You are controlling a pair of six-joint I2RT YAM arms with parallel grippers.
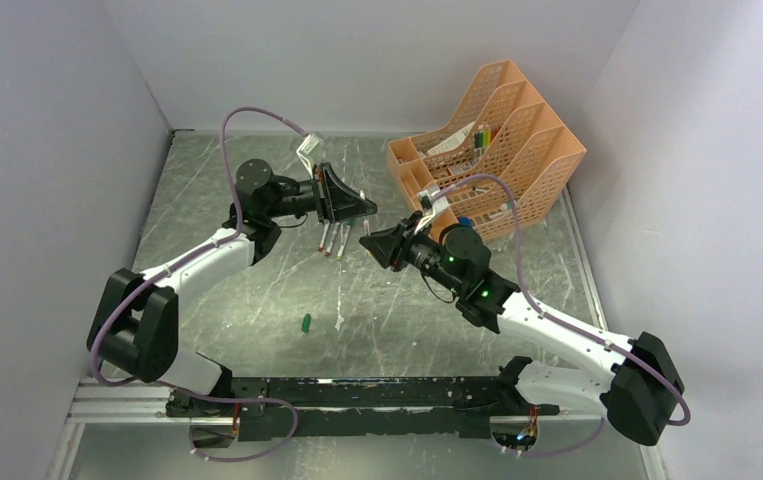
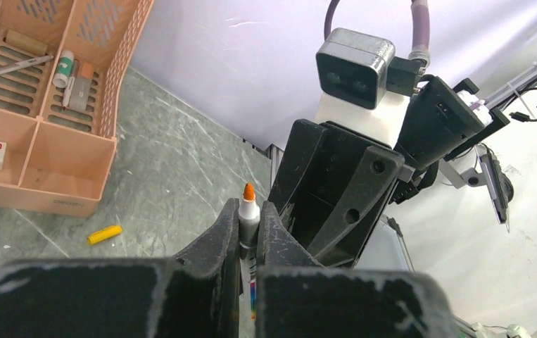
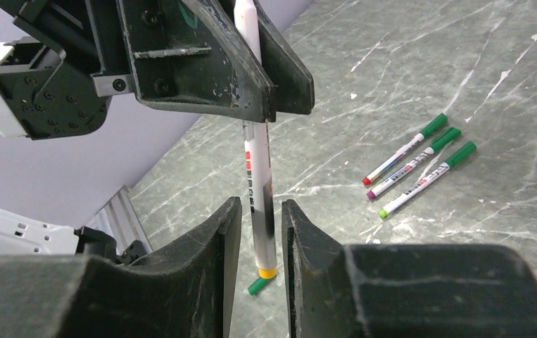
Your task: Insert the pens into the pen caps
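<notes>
1. Clamping the pen (image 3: 258, 183), the left gripper (image 2: 250, 218) held it above the table (image 1: 217, 180).
2. The right gripper (image 3: 261, 205) had its jaws apart around it.
3. A cap (image 1: 306, 322) lay on open table, nearer the front edge.

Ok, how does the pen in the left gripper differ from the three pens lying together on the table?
The pen in the left gripper is clamped off the table; the three pens lie flat on it, side by side. The held pen's orange tip is bare; the three each wear a green cap. All share thin white printed barrels.
</notes>
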